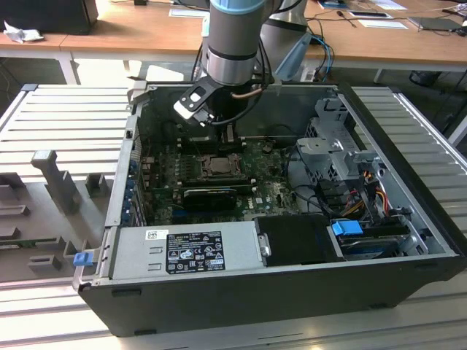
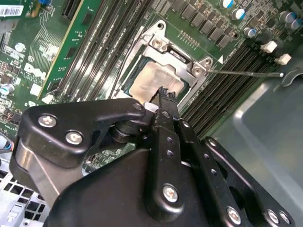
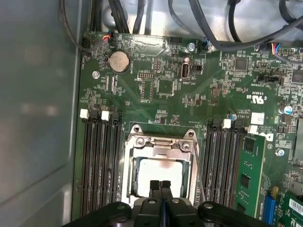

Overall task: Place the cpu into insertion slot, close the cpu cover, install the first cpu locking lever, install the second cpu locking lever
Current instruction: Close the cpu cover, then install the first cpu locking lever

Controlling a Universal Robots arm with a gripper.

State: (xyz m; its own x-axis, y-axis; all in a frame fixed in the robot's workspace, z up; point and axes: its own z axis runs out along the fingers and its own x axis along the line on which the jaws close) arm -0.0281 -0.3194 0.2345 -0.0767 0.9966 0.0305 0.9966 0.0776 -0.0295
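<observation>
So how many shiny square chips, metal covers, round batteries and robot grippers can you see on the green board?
cpu: 1
cpu cover: 1
round battery: 1
gripper: 1
Total: 4

Closed hand (image 2: pixel 163 92) over cpu (image 2: pixel 152 79)

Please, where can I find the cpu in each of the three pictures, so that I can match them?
Exterior view: the cpu is the small pale square on the green board, below the arm.
Second wrist view: the cpu lies just beyond the gripper.
First wrist view: the cpu lies between the memory slots, beyond the gripper.
Shared landmark: the cpu cover, the metal frame around it.
</observation>
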